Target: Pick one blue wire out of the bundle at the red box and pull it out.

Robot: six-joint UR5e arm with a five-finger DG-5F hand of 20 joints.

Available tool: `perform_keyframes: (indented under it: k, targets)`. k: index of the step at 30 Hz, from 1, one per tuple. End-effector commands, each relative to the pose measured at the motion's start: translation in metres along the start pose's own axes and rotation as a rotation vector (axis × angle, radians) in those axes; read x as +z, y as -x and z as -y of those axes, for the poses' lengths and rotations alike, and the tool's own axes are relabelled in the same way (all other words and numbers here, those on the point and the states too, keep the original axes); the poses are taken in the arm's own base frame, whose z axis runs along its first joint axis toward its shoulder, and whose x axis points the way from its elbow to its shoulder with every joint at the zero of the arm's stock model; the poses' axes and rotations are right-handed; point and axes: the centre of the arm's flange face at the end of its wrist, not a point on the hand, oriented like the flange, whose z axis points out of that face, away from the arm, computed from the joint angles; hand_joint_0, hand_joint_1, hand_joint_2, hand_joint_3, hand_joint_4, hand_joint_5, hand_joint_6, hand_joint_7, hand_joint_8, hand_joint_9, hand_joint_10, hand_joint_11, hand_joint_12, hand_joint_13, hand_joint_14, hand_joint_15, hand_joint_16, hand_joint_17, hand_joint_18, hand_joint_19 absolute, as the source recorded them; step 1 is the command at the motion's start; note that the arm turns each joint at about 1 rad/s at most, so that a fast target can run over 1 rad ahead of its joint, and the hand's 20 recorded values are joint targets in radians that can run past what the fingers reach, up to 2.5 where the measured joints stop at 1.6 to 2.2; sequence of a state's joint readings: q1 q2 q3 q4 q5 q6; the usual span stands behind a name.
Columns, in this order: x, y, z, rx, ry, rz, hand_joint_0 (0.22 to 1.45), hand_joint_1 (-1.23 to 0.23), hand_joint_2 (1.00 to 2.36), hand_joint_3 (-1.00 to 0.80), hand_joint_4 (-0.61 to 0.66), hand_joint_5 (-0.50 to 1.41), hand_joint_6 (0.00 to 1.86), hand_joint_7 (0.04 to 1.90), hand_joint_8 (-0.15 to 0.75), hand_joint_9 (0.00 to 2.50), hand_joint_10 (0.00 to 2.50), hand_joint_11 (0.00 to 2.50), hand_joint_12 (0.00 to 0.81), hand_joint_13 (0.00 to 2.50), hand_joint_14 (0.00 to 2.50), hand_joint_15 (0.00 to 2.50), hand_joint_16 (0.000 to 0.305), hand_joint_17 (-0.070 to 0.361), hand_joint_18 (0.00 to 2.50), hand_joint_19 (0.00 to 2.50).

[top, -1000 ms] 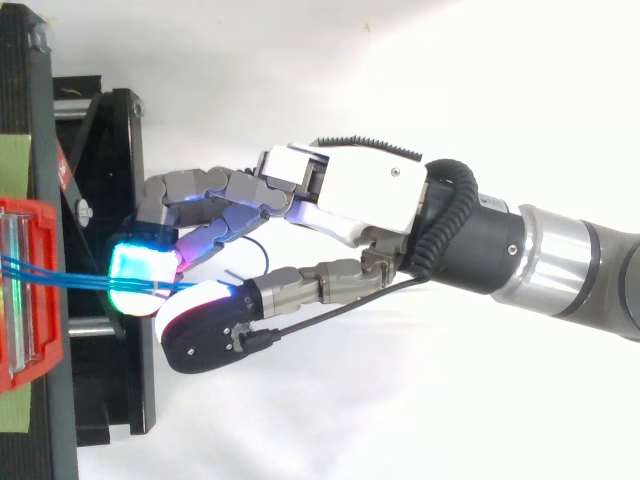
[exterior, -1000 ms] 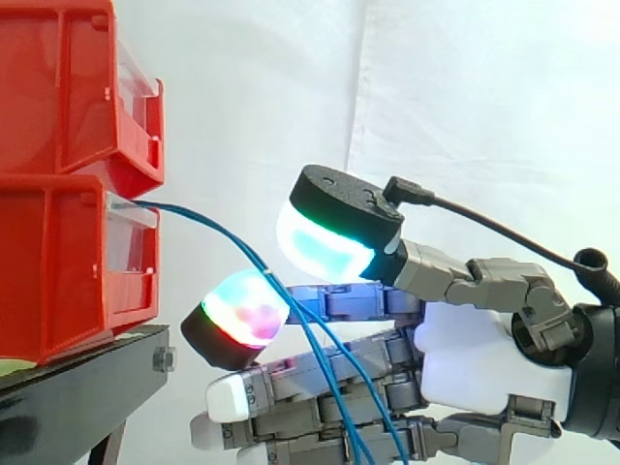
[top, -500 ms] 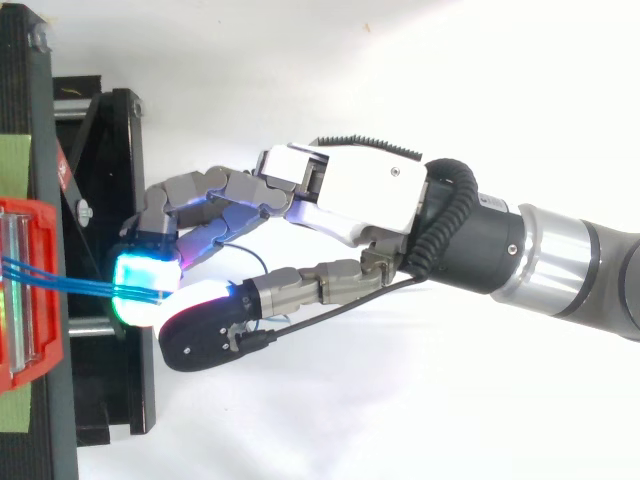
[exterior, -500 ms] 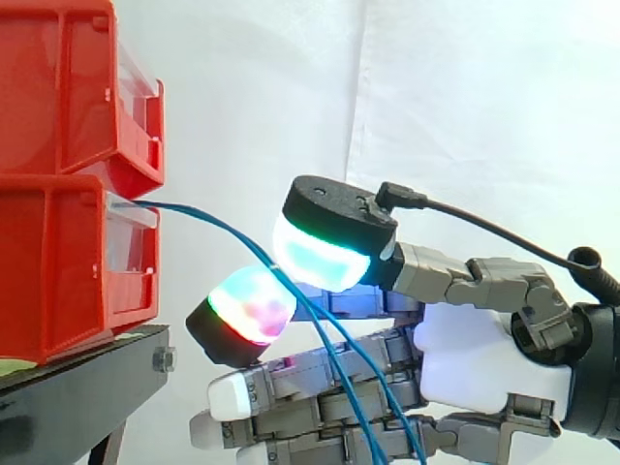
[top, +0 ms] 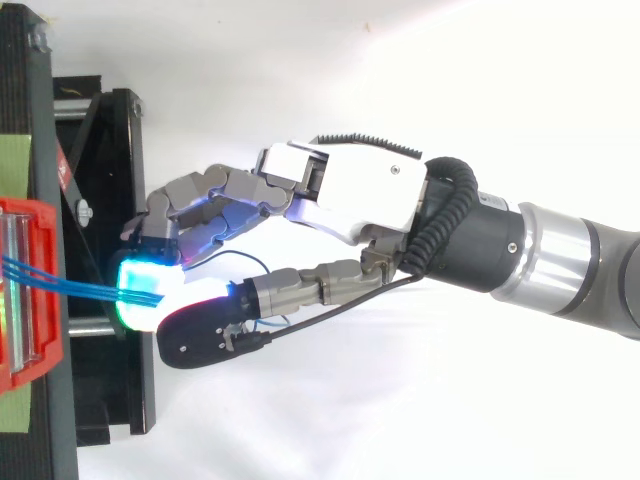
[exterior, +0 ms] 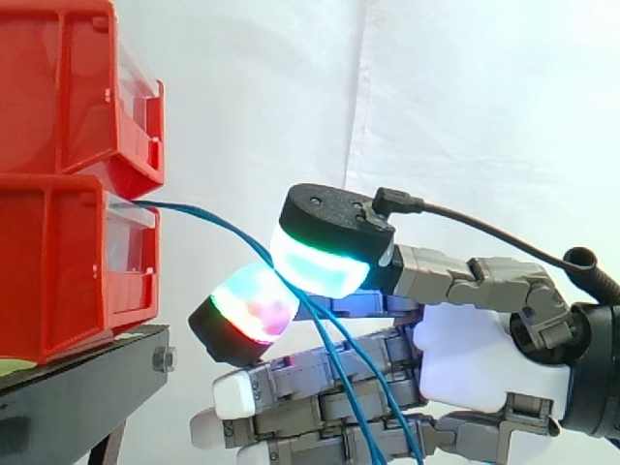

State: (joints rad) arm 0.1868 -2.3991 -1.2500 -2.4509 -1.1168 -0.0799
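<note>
A thin bundle of blue wires point(exterior: 208, 221) leaves the front of the lower red bin point(exterior: 58, 271) and arcs down to the right. In the side view the wires pass between a thumb pad glowing cyan and green point(exterior: 315, 260) and a finger pad glowing red and green point(exterior: 250, 308), then hang down in front of the hand point(exterior: 475, 363). The two pads meet around the wires, just right of the bin. From above, the blue wires point(top: 60, 285) run from the red bin point(top: 30, 300) into the pinch, and the hand point(top: 360, 190) reaches in from the right.
A second red bin point(exterior: 68, 87) is stacked on the lower one, both on a black stand point(exterior: 87, 387) whose frame point(top: 115, 150) lies under the fingertips. A white curtain point(exterior: 465, 116) hangs behind. The arm point(top: 560, 260) enters from the right.
The thumb pad has come down and left toward the finger pad, closing the gap around the blue wires. The hand has stayed in place.
</note>
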Motion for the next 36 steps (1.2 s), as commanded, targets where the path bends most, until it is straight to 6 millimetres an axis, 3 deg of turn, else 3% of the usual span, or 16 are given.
perform_keyframes:
  k: [1, 4, 9, 16, 23, 25, 30, 36]
  targets:
    - [0.0001, 0.0009, 0.0002, 0.0, -0.001, 0.001, 0.62, -0.79, 1.02, -0.19, 0.24, -0.18, 0.87, 0.97, 0.285, 0.78, 0.02, 0.43, 0.37, 0.46, 0.01, 0.23, 0.055, 0.124, 0.4, 0.3]
    - [0.0007, 0.0007, -0.0016, 0.003, 0.002, 0.001, 0.63, -0.81, 1.02, -0.2, 0.27, -0.18, 0.87, 0.99, 0.293, 0.81, 0.01, 0.45, 0.371, 0.47, 0.01, 0.23, 0.055, 0.124, 0.42, 0.31]
    - [0.0042, -0.0006, -0.0061, 0.007, 0.009, 0.002, 0.6, -0.78, 1.02, -0.16, 0.35, -0.16, 0.82, 1.2, 0.297, 0.86, 0.02, 0.43, 0.375, 0.48, 0.01, 0.23, 0.056, 0.125, 0.42, 0.31]
    - [0.006, 0.0013, -0.008, 0.012, 0.009, 0.005, 0.63, -0.78, 1.01, -0.18, 0.43, -0.12, 0.72, 1.29, 0.319, 0.91, 0.01, 0.4, 0.404, 0.52, 0.01, 0.23, 0.063, 0.141, 0.47, 0.29]
    - [0.0059, 0.0013, -0.0078, 0.022, 0.008, 0.005, 0.68, -0.84, 1.01, -0.17, 0.43, -0.12, 0.7, 1.15, 0.301, 0.87, 0.02, 0.47, 0.376, 0.49, 0.01, 0.23, 0.057, 0.128, 0.43, 0.28]
    - [0.0059, 0.0013, -0.0078, 0.023, 0.008, 0.005, 0.68, -0.85, 1.02, -0.2, 0.45, -0.12, 0.7, 1.12, 0.297, 0.87, 0.02, 0.49, 0.372, 0.49, 0.01, 0.23, 0.055, 0.125, 0.43, 0.28]
    - [0.0059, 0.0013, -0.0078, 0.023, 0.008, 0.005, 0.68, -0.93, 1.0, -0.46, 0.51, -0.13, 0.73, 1.1, 0.29, 0.9, 0.02, 0.56, 0.371, 0.48, 0.01, 0.23, 0.055, 0.125, 0.43, 0.27]
    - [0.0058, 0.0012, -0.0077, 0.024, 0.006, 0.003, 0.62, -0.85, 1.0, -0.5, 0.46, -0.12, 0.75, 1.22, 0.284, 0.97, 0.02, 0.59, 0.367, 0.48, 0.01, 0.23, 0.055, 0.125, 0.41, 0.29]
